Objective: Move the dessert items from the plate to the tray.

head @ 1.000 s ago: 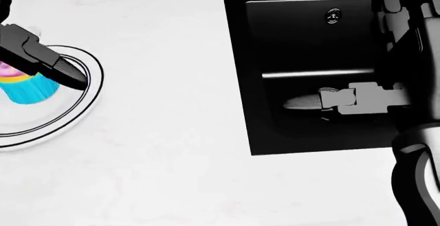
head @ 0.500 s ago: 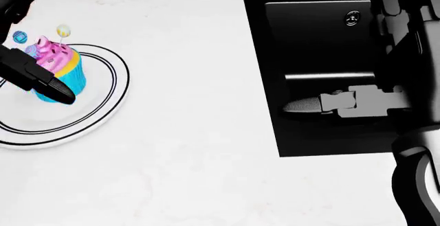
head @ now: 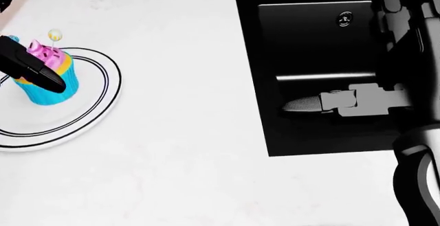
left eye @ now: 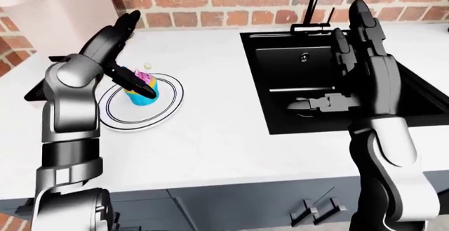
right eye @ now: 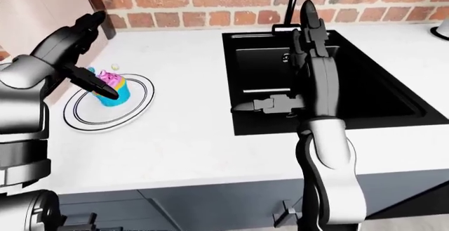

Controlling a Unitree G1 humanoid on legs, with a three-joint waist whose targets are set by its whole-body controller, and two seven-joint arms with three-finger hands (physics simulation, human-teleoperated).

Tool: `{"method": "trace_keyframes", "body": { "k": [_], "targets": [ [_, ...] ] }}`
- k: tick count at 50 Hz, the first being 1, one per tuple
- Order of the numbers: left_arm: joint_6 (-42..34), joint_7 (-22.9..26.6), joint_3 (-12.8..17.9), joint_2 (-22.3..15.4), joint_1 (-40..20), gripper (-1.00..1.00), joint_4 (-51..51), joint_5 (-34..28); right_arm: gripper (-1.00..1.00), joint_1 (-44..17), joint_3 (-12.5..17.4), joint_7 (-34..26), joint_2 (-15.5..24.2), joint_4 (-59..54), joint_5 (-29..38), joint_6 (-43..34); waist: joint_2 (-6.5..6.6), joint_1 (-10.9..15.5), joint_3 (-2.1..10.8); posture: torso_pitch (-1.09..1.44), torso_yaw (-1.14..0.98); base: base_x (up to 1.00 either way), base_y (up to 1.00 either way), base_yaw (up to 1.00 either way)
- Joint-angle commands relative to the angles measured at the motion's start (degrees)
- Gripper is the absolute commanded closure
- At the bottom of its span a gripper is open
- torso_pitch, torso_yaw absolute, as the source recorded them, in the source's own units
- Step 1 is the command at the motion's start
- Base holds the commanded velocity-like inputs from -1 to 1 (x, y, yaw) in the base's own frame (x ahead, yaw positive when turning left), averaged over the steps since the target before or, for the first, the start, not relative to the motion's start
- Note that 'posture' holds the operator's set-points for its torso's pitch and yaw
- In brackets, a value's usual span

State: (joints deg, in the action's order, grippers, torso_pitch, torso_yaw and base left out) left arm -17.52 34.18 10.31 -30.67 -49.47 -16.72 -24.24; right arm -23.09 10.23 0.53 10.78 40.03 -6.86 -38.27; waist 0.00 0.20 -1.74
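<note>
Reaching over the round white black-ringed plate [head: 96, 115], the left hand [left eye: 116, 44] is spreading open fingers [head: 41, 76] beside the pink-frosted blue-cased cupcake [head: 51, 84]; the right hand [left eye: 361, 28] is hanging wide over the black sink [left eye: 295, 78].

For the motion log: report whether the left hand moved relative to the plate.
Yes. In the head view the left hand has drawn back leftward from the right rim of the plate, uncovering the cupcake; the camera shifted too.

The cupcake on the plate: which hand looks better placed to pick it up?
The left hand, probably. Its open fingers already stand beside the cupcake on the plate, while the right hand hangs over the black sink, far across the counter.
</note>
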Motion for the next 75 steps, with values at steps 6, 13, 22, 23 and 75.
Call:
{"method": "trace_keyframes", "body": {
  "k": [6, 13, 22, 23, 75],
  "targets": [
    [1.31, -1.06, 1.51, -1.45, -0.86, -1.0, 1.79, -0.07, -1.0, -1.58, 0.08, 0.21, 0.3, 1.85, 0.18, 0.97, 0.04, -0.01, 1.39, 0.0, 0.0, 0.0, 0.0, 0.0],
    [1.89, -1.99, 1.99, -2.13, 0.24, -1.0, 0.73, 0.2, -1.0, -1.65, 0.08, 0.12, 0.32, 1.83, 0.24, 0.93, 0.01, 0.02, 1.38, 0.0, 0.0, 0.0, 0.0, 0.0],
    [4.5, -3.38, 1.69, -2.19, 0.68, -0.82, -2.81, 0.1, -1.0, -1.42, 0.22, -0.07, 0.37, 1.98, 0.16, 1.0, 0.1, 0.09, 1.54, 0.0, 0.0, 0.0, 0.0, 0.0],
    [4.89, -3.7, 1.49, -2.04, 0.55, -0.81, -3.38, -0.11, -1.0, -1.46, 0.25, -0.09, 0.38, 1.95, 0.13, 1.0, 0.1, 0.09, 1.55, 0.0, 0.0, 0.0, 0.0, 0.0],
    [5.78, -2.21, 1.25, -0.68, 2.88, -0.08, -2.2, -2.53, -1.0, -1.96, 1.11, -0.1, 1.39, 4.2, -0.75, -1.19, 0.17, -0.03, 1.74, 0.0, 0.0, 0.0, 0.0, 0.0]
  ]
}}
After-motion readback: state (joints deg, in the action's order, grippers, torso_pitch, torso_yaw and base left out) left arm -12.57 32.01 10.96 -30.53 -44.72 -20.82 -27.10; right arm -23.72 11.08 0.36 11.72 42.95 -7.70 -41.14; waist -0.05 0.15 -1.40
